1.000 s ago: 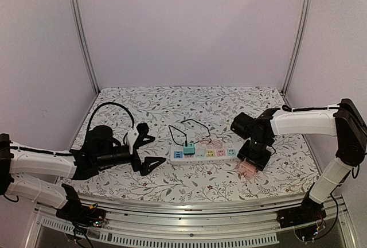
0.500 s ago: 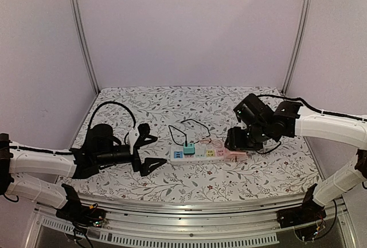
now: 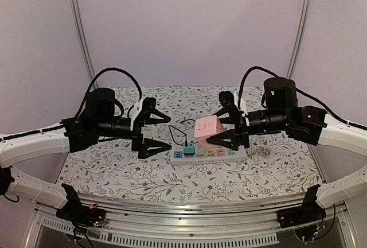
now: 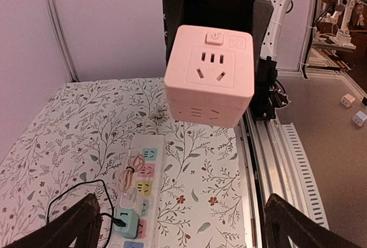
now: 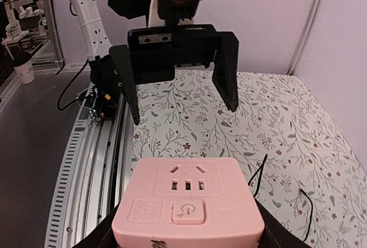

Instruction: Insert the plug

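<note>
Firstly, note the floral surface (image 3: 114, 167) across the lower half of the top view. Find the power strip (image 3: 209, 154) lying on it at centre, with a teal plug (image 3: 188, 147) already seated near its left end. Look just above the strip's middle for the pink cube plug (image 3: 207, 129), lifted clear of the surface and clamped in the right hand (image 3: 221, 125), with a socket face and button turned toward the left of the frame. See the left hand (image 3: 153, 128) at centre left, spread wide, holding nothing, facing the cube across a gap.

Judge the cube rigid, light and smooth-sided, so probably a little slippery under a sideways push. Keep hold across two opposite flat sides, clear of the pronged face. Cannot spot the prongs in any view. Expect to need firm, square pressure straight into a free socket. Consider bracing the strip with the empty hand, given a light strip lying loose on a smooth surface.
</note>
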`<state>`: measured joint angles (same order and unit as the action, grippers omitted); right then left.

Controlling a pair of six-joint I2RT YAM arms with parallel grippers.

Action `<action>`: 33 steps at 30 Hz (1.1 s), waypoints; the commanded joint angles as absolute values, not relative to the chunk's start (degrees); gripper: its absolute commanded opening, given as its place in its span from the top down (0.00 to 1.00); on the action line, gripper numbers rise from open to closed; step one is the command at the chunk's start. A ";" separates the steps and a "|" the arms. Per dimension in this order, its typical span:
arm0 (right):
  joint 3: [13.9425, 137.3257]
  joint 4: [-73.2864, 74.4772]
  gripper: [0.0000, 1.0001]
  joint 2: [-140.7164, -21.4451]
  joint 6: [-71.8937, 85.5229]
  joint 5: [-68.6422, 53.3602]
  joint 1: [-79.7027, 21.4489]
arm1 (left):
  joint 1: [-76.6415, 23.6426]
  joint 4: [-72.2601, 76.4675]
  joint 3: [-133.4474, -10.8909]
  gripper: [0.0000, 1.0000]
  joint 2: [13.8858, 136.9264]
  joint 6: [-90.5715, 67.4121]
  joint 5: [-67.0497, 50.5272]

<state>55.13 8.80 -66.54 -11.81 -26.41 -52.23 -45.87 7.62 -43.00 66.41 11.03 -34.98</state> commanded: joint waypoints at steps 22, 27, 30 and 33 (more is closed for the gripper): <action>64.60 -3.31 1.00 -74.04 -26.29 -42.30 -52.11 | -57.37 17.78 -52.94 0.06 73.62 16.64 -27.74; 64.68 -4.82 1.00 -74.07 -25.63 -42.20 -52.07 | -57.57 18.41 -51.78 0.29 73.88 18.08 -29.40; 64.64 -4.92 1.00 -74.11 -25.41 -41.68 -52.06 | -57.64 19.01 -51.77 0.40 73.77 20.19 -30.32; 64.45 -5.00 1.00 -74.26 -25.55 -40.95 -52.06 | -57.57 19.87 -51.93 0.29 73.74 20.17 -31.35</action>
